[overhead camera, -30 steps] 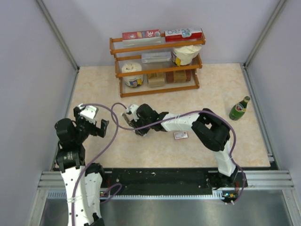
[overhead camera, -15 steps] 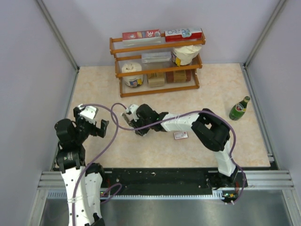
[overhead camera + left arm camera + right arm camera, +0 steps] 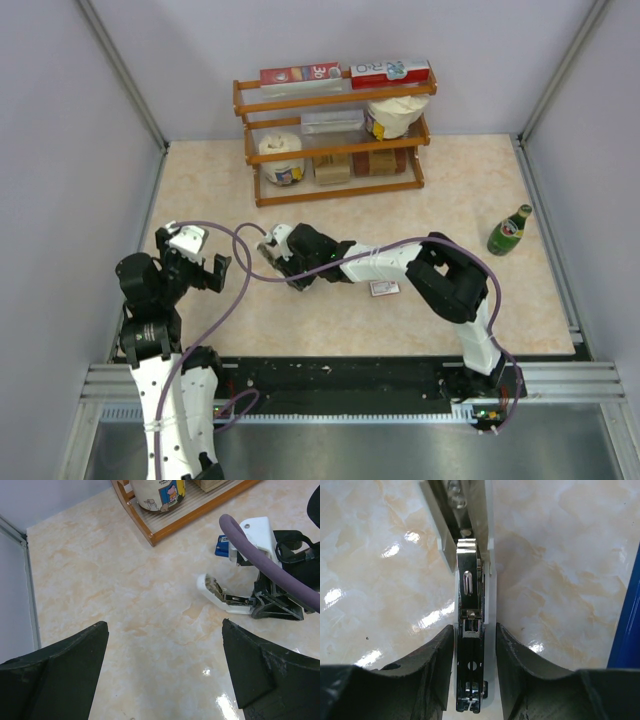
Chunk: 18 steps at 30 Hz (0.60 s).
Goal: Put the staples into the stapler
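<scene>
Beige marbled tabletop (image 3: 200, 180). Opened white stapler (image 3: 226, 599) pinched at its sides by right gripper (image 3: 474, 645), long axis running straight ahead. Staple box (image 3: 384, 288) flat beside that forearm; left gripper (image 3: 164, 625) gaping, empty, well apart.

The marbled table (image 3: 480, 190) bears 1 wooden rack (image 3: 335, 150) at the back, 1 green bottle (image 3: 509, 231), 1 box of staples (image 3: 384, 288) and 1 white stapler (image 3: 212, 587).
</scene>
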Each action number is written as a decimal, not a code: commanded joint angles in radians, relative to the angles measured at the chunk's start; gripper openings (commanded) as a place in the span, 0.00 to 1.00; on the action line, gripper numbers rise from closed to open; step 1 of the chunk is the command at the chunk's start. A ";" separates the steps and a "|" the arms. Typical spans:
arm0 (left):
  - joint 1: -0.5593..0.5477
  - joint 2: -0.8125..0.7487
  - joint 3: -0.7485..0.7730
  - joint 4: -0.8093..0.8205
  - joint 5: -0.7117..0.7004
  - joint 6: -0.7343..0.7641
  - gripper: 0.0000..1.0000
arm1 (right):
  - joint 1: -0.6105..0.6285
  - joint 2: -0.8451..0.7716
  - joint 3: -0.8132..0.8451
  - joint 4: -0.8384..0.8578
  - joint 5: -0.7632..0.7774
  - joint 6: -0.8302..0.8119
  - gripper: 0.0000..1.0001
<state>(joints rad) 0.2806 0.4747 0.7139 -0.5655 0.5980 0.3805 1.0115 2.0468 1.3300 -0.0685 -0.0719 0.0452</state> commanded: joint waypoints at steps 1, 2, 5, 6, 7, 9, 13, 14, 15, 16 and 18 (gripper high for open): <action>0.009 -0.008 -0.005 0.041 0.020 0.006 0.99 | 0.019 0.018 0.026 0.006 0.006 -0.005 0.39; 0.009 -0.008 -0.004 0.041 0.019 0.005 0.99 | 0.019 0.016 0.028 0.006 0.006 -0.005 0.40; 0.011 -0.010 -0.004 0.041 0.017 0.006 0.99 | 0.021 0.018 0.026 0.004 0.006 -0.005 0.41; 0.009 -0.010 -0.005 0.041 0.017 0.006 0.99 | 0.021 0.016 0.026 0.004 0.006 -0.005 0.41; 0.009 -0.010 -0.007 0.041 0.019 0.006 0.99 | 0.021 0.016 0.026 0.004 0.004 -0.005 0.41; 0.011 -0.011 -0.005 0.041 0.022 0.006 0.99 | 0.021 0.018 0.028 0.004 0.006 -0.005 0.41; 0.011 -0.011 -0.005 0.041 0.023 0.005 0.99 | 0.024 0.013 0.028 0.003 0.007 -0.010 0.45; 0.012 -0.011 -0.007 0.041 0.022 0.006 0.99 | 0.024 0.007 0.028 0.004 0.007 -0.013 0.47; 0.012 -0.013 -0.005 0.041 0.023 0.005 0.99 | 0.024 0.004 0.029 0.003 0.009 -0.018 0.48; 0.014 -0.015 -0.007 0.041 0.025 0.006 0.99 | 0.024 -0.003 0.029 0.003 0.009 -0.024 0.50; 0.015 -0.013 -0.008 0.041 0.025 0.008 0.99 | 0.024 -0.025 0.029 0.001 0.009 -0.031 0.53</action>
<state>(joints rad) 0.2844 0.4728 0.7116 -0.5652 0.6090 0.3805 1.0203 2.0468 1.3300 -0.0662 -0.0734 0.0372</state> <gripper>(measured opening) 0.986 0.506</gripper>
